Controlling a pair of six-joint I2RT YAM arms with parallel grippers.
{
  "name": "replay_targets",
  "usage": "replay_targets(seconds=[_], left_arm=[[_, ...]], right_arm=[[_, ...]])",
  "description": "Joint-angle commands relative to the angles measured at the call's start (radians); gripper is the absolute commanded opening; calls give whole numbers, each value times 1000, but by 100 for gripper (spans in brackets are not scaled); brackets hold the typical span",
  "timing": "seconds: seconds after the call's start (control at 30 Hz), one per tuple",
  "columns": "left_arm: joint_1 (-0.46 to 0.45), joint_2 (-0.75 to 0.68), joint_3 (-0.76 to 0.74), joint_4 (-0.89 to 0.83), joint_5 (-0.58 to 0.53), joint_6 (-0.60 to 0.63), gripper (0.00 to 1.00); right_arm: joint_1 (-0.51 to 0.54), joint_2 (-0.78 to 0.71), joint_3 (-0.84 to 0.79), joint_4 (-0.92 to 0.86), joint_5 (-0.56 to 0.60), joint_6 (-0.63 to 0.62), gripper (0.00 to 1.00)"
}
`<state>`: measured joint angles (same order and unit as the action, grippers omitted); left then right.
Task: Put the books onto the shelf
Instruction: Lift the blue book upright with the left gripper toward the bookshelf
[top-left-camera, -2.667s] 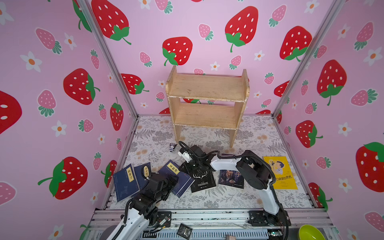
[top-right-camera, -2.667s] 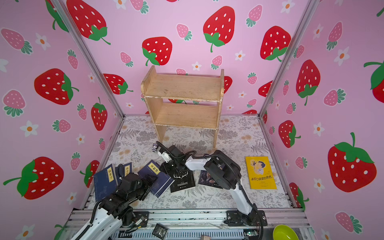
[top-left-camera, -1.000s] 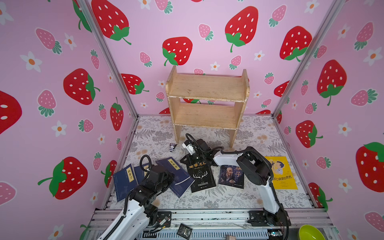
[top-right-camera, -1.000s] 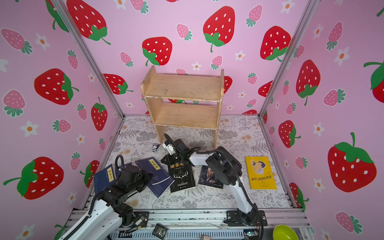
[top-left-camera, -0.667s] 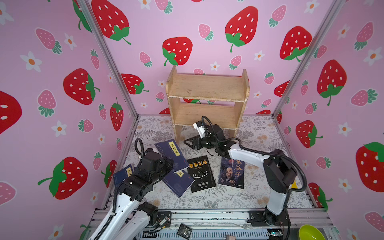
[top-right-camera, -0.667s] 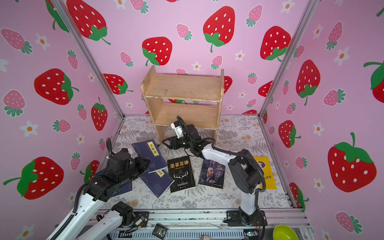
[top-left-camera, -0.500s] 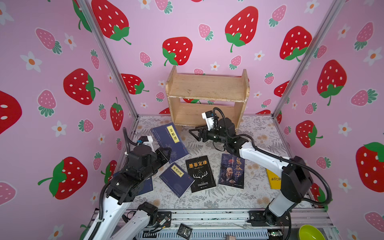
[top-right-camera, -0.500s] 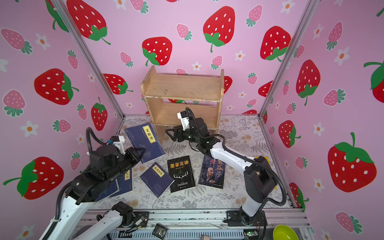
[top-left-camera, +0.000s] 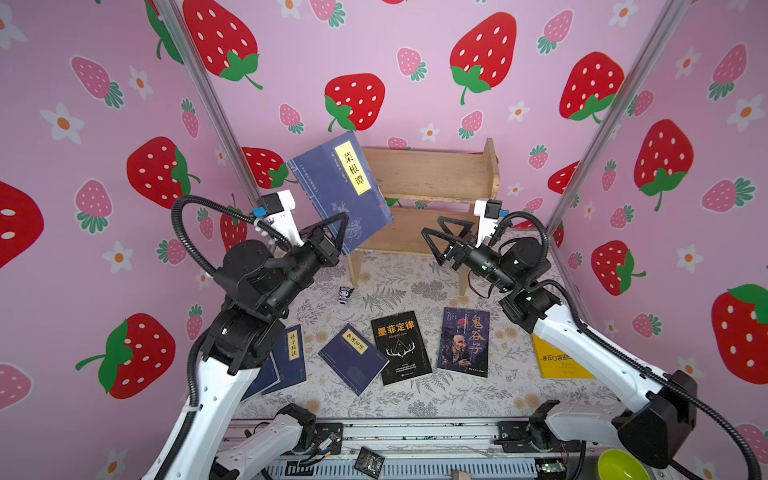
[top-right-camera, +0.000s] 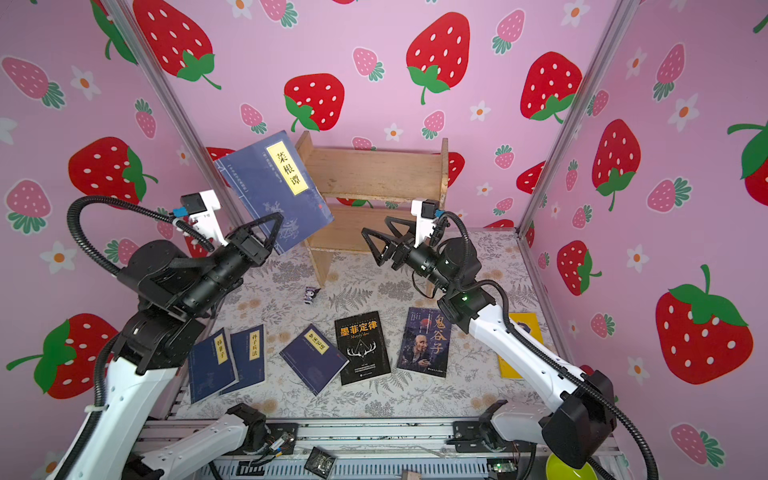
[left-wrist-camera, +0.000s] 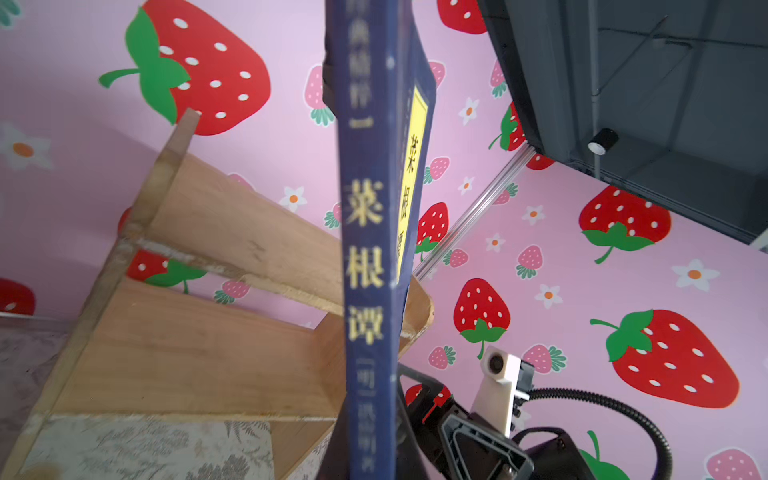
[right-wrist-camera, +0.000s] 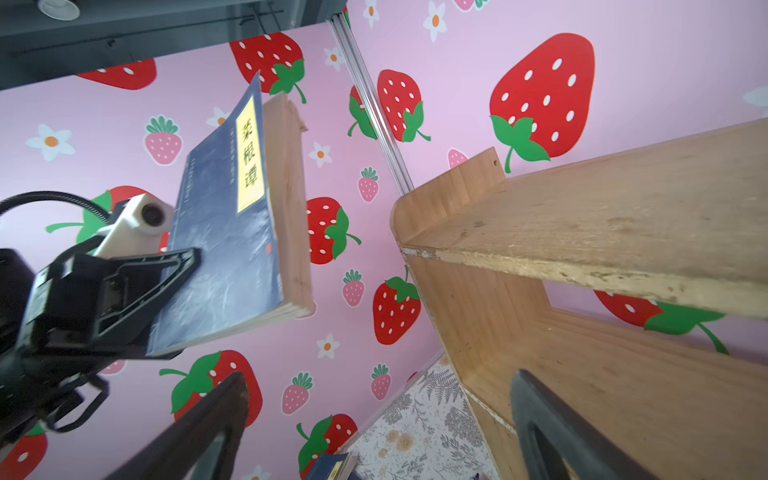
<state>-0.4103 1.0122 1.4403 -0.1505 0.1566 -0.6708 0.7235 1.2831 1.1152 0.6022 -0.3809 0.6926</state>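
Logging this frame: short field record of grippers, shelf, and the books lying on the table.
left gripper: shut on held navy book, raised and tilted, clear of the shelf
right gripper: open, empty, in the air by the lower tier
shelf: no book on either tier
lying flat: three navy books, black antler book, face book, yellow book
other: small dark figurine near a shelf leg
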Motion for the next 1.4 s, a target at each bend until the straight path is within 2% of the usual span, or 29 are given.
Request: replay_targets(seconds=[0.0,0.07,0.17,0.37,0.47,0.73,0.8,0.9,0.97,1.23,1.37], left_arm=[[-3,48,35,305,91,12,0],[-3,80,24,393,98,-36,0],[-9,132,42,442,124,-76,0],[-38,178,23,541,122,-141,0],[-60,198,29,540,118,-145,0],[-106,238,38,551,90,-127,0],[-115,251,43,561,98,-131,0],[-126,262,45,571,111,-140,0],[-131,262,34,582,111,-149,0],[-148,258,-21,630,99,-182,0],[-150,262,-3,599,113,-172,0]], right_arm=[[2,50,-1,236,-128,147,100],[2,104,31,308,-150,205,100],[2,201,69,516,-190,344,100],[15,357,187,719,-173,515,100],[33,400,239,739,-154,532,100],[86,396,260,743,-75,460,97],[90,386,251,736,-43,452,89],[92,389,232,751,21,473,71],[91,396,227,776,47,491,63],[90,436,238,809,80,565,28],[89,423,230,772,90,572,14]])
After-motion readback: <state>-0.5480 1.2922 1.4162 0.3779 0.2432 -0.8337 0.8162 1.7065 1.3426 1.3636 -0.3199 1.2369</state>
